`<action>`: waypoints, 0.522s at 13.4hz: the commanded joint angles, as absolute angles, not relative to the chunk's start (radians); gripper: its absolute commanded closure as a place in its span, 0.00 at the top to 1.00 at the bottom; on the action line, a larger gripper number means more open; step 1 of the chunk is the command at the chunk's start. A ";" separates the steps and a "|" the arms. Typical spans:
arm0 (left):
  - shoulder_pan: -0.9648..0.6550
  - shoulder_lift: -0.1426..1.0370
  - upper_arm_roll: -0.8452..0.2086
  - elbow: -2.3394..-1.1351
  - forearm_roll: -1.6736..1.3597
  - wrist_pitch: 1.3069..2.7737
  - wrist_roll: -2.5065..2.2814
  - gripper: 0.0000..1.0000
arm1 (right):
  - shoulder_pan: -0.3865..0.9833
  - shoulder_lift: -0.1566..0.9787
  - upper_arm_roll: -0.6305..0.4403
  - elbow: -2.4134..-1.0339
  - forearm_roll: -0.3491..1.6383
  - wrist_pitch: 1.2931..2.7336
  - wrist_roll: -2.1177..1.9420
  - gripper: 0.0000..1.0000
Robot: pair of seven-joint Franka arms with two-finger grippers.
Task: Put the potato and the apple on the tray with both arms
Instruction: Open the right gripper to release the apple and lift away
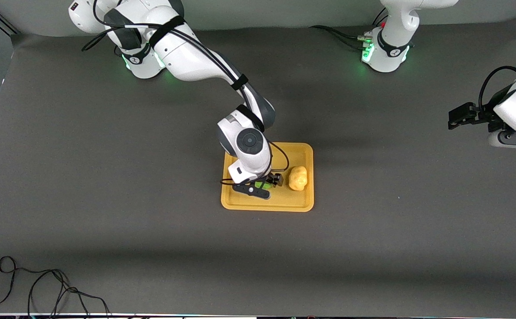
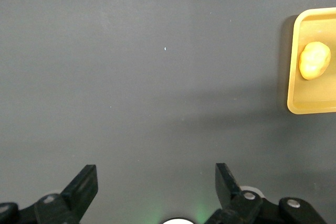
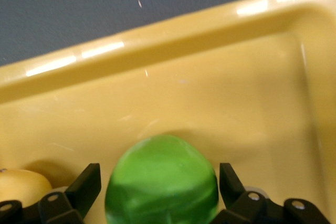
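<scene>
Tray [image 1: 302,150]: orange-yellow, glossy w/ pale highlights along rim; apple [image 3: 161,179]: bright green w/ faint darker streaks; potato [image 1: 298,178]: pale yellow-tan, mottled lighter on its bumps; table [image 1: 107,199]: plain dark grey, no pattern; arms: white shells, dark grey joints, black cables, green glow at bases; right gripper [image 3: 157,192] & left gripper [image 2: 156,190]: black, small silver screws; loose cable [image 1: 41,288] on table: black.
</scene>
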State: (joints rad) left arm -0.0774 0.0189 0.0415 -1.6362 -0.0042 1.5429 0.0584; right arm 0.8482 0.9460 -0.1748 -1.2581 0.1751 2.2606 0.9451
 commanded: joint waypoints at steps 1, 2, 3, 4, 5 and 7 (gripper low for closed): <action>-0.089 0.029 0.048 -1.617 0.009 1.545 0.054 1.00 | 0.859 0.893 -0.196 -1.244 0.127 2.209 0.946 1.00; -0.089 0.029 0.048 -1.617 0.009 1.545 0.054 1.00 | 0.859 0.868 -0.199 -1.243 0.089 2.166 0.945 1.00; -0.089 0.029 0.049 -1.617 0.009 1.545 0.054 1.00 | 0.851 0.842 -0.204 -1.246 0.042 2.148 0.943 1.00; -0.089 0.029 0.048 -1.617 0.009 1.545 0.054 1.00 | 0.845 0.818 -0.207 -1.253 0.019 2.128 0.942 1.00; -0.089 0.028 0.049 -1.617 0.009 1.545 0.054 1.00 | 0.839 0.786 -0.225 -1.265 0.018 2.112 0.916 1.00; -0.089 0.028 0.048 -1.617 0.009 1.545 0.054 1.00 | 0.790 0.732 -0.241 -1.276 0.031 2.091 0.791 1.00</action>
State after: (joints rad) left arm -0.0774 0.0205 0.0415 -1.6360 -0.0040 1.5441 0.0584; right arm 0.8347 0.8030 -0.2358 -1.2361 0.0360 2.1171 0.8915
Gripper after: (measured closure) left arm 0.000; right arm 0.000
